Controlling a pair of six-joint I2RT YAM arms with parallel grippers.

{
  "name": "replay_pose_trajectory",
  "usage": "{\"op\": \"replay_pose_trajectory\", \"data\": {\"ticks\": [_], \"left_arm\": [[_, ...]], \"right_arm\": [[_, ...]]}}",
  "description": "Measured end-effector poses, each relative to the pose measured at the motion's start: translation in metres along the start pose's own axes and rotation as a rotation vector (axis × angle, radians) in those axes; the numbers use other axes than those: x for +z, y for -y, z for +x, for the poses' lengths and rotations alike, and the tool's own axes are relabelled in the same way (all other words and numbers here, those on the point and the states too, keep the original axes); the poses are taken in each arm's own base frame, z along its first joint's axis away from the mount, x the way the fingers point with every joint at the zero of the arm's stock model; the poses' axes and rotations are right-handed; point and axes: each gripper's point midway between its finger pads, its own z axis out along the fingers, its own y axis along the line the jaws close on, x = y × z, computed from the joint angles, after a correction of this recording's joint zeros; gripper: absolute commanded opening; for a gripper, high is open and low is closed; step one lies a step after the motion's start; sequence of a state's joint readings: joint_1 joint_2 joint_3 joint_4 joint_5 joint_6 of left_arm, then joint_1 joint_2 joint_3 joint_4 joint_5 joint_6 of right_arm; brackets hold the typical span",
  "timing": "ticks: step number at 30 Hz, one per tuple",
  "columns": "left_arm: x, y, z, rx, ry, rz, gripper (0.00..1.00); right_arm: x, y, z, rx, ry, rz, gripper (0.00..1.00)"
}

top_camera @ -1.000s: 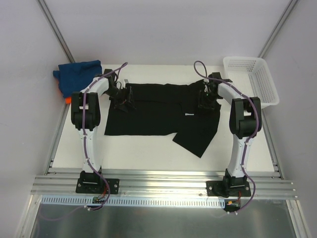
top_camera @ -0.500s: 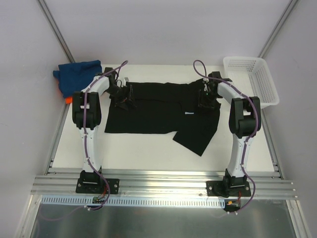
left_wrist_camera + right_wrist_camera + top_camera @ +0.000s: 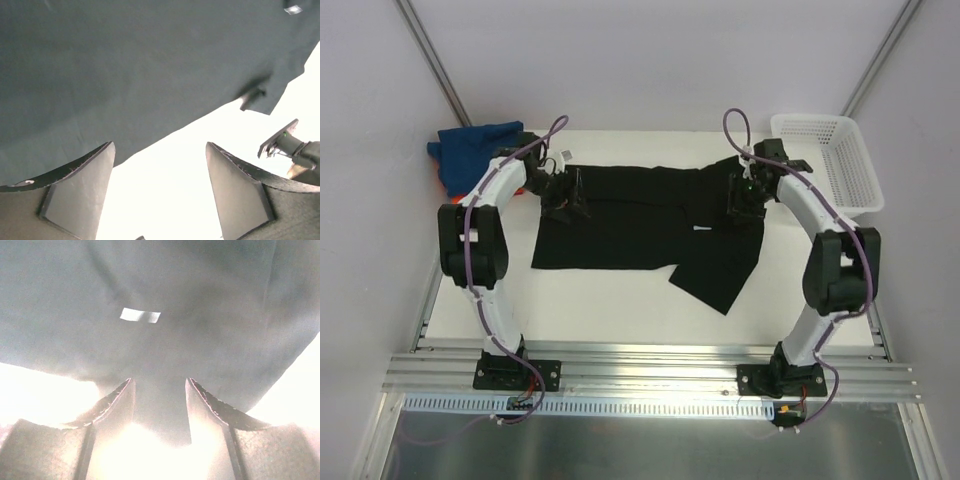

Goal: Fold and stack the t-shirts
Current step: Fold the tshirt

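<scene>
The table (image 3: 620, 300) carries the black t-shirt (image 3: 620, 225), spread nearly flat between the two grippers, probably so its edges can be picked up for a fold. One flap lies doubled over and skewed, running from under the right gripper (image 3: 745, 200) toward that arm's base. The left gripper (image 3: 157, 145) hovers at the shirt's far corner on its side, jaws wide, bare table showing between them and the hem just beyond its fingertips. The right gripper's jaws stand partly apart over cloth, apparently pinching nothing. A blue t-shirt (image 3: 470, 145) sits folded on the stack just outboard of the left gripper. A small white tag (image 3: 140, 315) lies just ahead of the right fingertips.
</scene>
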State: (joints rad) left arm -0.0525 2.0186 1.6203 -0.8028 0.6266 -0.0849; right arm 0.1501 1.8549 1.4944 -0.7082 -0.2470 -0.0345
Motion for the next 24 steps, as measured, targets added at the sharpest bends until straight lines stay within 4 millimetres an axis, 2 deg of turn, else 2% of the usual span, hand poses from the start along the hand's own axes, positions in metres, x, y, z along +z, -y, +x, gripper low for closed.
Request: {"op": "replay_pose_trajectory", "data": {"ticks": [3,4,5,6,9,11,13,16,20,24], "left_arm": [[-0.030,0.018,0.014,0.053,0.054,0.003,0.71],[-0.036,0.022,0.019,0.065,0.063,0.003,0.70],[-0.041,0.024,0.025,0.070,0.067,0.003,0.70],[-0.045,0.024,0.030,0.070,0.070,0.002,0.70],[-0.046,0.017,0.048,0.052,0.049,-0.012,0.68],[-0.046,0.005,0.062,0.020,0.020,-0.039,0.68],[-0.047,-0.007,0.072,-0.013,-0.006,-0.057,0.67],[-0.050,-0.026,0.082,-0.060,-0.024,-0.085,0.66],[-0.056,-0.044,0.088,-0.094,-0.028,-0.115,0.66],[-0.059,-0.050,0.088,-0.094,-0.022,-0.122,0.66]], "right_arm": [[-0.029,-0.012,0.021,-0.023,0.038,-0.026,0.49],[-0.035,-0.015,0.035,-0.031,0.030,-0.032,0.49],[-0.038,-0.015,0.057,-0.031,0.007,-0.037,0.48],[-0.037,-0.017,0.071,-0.038,-0.016,-0.039,0.48],[-0.027,-0.013,0.134,-0.045,-0.148,-0.030,0.47],[-0.020,-0.007,0.174,-0.048,-0.251,-0.009,0.47],[-0.016,-0.002,0.201,-0.056,-0.321,0.009,0.47],[-0.016,-0.002,0.214,-0.070,-0.350,0.014,0.47],[-0.019,-0.004,0.211,-0.081,-0.326,0.006,0.47],[-0.018,-0.004,0.213,-0.085,-0.325,0.008,0.46]]}}
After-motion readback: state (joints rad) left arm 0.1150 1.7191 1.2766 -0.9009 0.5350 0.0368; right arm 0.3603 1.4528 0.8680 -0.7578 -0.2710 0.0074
